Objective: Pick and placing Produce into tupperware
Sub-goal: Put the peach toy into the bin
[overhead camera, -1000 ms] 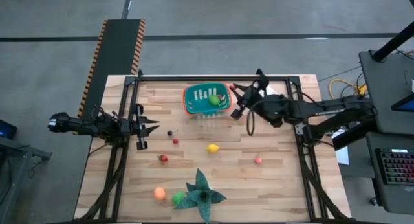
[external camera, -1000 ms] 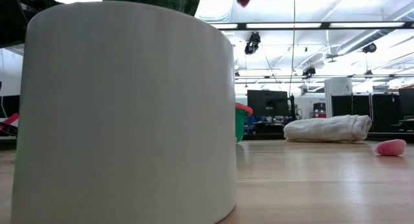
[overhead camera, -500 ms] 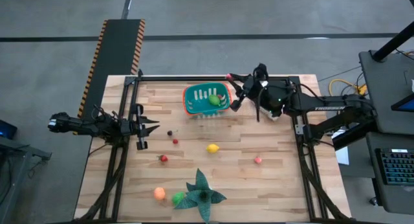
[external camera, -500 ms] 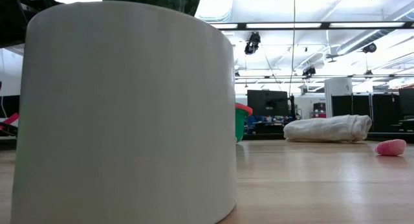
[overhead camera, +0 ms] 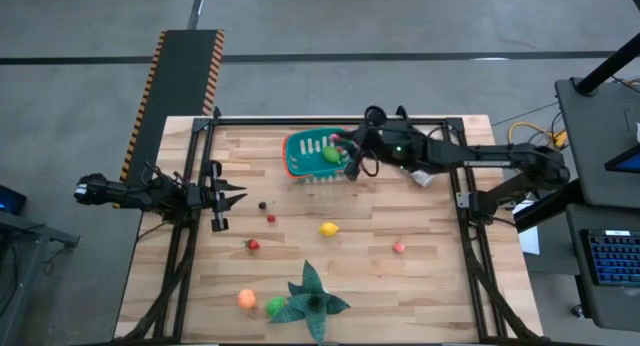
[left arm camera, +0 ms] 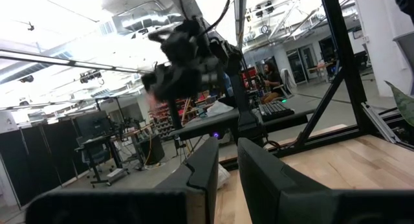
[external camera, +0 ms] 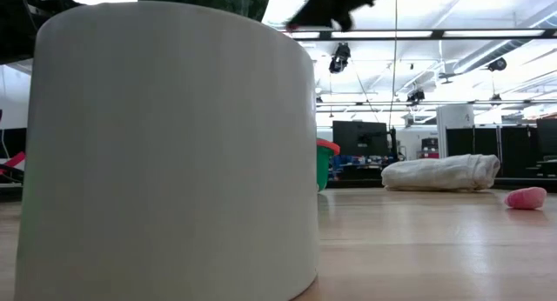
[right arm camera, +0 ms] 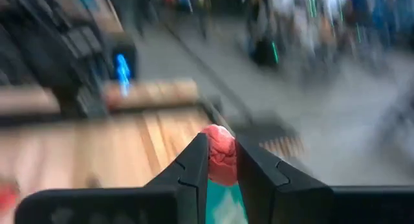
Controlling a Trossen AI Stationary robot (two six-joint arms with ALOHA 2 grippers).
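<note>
The teal tupperware [overhead camera: 312, 158] with an orange-red rim stands at the table's far middle, a green fruit [overhead camera: 330, 154] inside it. My right gripper [overhead camera: 345, 146] hangs over its right end, shut on a small pinkish-red fruit [right arm camera: 221, 162]; teal shows below the fingers in its wrist view. Loose produce rests on the table: a yellow one [overhead camera: 328, 228], a red one [overhead camera: 253, 244], a pink one [overhead camera: 399, 247], an orange one [overhead camera: 246, 298]. My left gripper [overhead camera: 235, 194] waits at the table's left edge, slightly open and holding nothing. My right gripper pinches the pinkish-red fruit by its two sides [right arm camera: 212, 160] between its two fingers [right arm camera: 194, 169]. The fingers reach in from the table's right, close to level. The fruit is lifted clear, above the tupperware's right end.
A dark green leafy thing [overhead camera: 312, 301] lies at the near middle with a green fruit [overhead camera: 275, 306] beside it. In the low view a large white cylinder [external camera: 174, 153] blocks most of the table; a white bag [external camera: 442, 172] lies beyond.
My right gripper has swung toward the table's left with the pinkish-red fruit, turning as it went, and now stands over the tupperware's right end. The fruit stays between its fingers, clear of the table.
</note>
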